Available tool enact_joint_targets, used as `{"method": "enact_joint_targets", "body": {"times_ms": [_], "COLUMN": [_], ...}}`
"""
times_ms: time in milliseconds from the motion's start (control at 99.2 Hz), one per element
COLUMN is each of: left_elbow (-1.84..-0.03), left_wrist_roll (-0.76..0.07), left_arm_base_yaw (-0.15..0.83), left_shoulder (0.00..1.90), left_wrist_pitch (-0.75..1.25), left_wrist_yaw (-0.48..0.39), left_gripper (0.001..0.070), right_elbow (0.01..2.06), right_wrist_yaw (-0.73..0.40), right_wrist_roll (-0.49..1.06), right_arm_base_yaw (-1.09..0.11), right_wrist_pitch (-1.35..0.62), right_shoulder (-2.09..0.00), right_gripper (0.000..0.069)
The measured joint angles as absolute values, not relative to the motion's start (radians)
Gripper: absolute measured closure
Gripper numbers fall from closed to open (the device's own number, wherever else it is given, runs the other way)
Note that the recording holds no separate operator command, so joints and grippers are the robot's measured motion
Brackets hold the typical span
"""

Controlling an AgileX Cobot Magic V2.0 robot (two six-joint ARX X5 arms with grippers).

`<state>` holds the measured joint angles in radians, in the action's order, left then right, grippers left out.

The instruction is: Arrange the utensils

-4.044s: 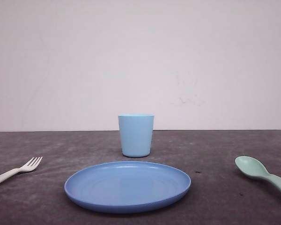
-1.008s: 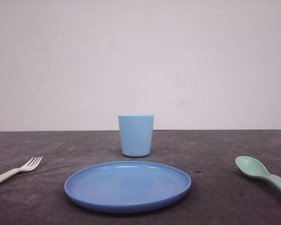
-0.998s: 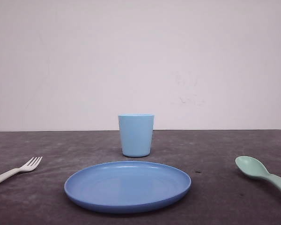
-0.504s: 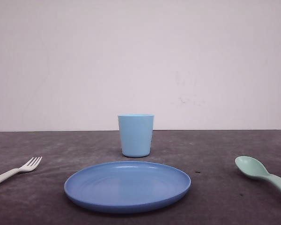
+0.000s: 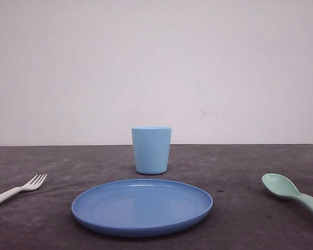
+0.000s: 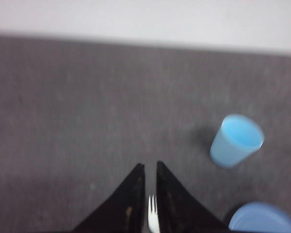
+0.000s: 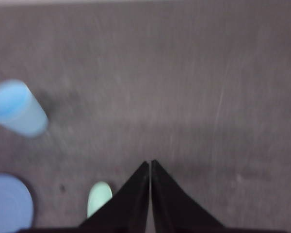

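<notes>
Front view: we note a dark grey tabletop (image 5: 240, 161) against a pale wall (image 5: 156, 67). A round blue plate (image 5: 142, 206) sits near the front at centre, nothing on it. A light blue cup (image 5: 152, 150) stands upright just behind the plate, apart from it.

The fork (image 5: 18, 190), white, lies flat on the tabletop at far left, well apart from the plate, tines toward the plate side, handle running off the left edge of the picture. The spoon (image 5: 292, 194), pale mint green, lies at far right, also well apart from the plate, bowl facing up, handle running off toward the right corner.

Left wrist view: we see the left pincer (image 6: 148, 167) above the tabletop, its two dark fingers drawn near each other with a narrow slit between, holding nothing. The fork's tines show through that slit, below the fingers. The cup and a bit of plate rim lie off to one side.

Right wrist view, blurred: the right pincer (image 7: 150, 164) has its fingers pressed together at the tips, gripping nothing. The spoon's bowl lies just beside one finger, on the tabletop.
</notes>
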<state>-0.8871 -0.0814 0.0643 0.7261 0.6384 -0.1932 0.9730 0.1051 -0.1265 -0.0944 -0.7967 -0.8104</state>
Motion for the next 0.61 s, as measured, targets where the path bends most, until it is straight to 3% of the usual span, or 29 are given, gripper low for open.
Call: {"method": "enact_joint_targets", "body": {"times_ms": [282, 605], "left_elbow": [-0.887, -0.887], "left_wrist_roll": [-0.046, -0.044], "left_arm_base_yaw": [0.097, 0.096], "left_shoulder": [0.904, 0.928], "left_wrist_pitch": [0.659, 0.663], "left_wrist_yaw": [-0.122, -0.111], "left_gripper": [0.0692, 0.0692], "right_elbow": [0.972, 0.972], "right_wrist_yaw": [0.068, 0.053], "right_wrist_roll": [-0.105, -0.085], "right_arm_base_yaw": [-0.094, -0.094], "right_wrist_pitch": [-0.801, -0.8], "right_shoulder": [-1.0, -1.043], "right_gripper": [0.0684, 0.0673]}}
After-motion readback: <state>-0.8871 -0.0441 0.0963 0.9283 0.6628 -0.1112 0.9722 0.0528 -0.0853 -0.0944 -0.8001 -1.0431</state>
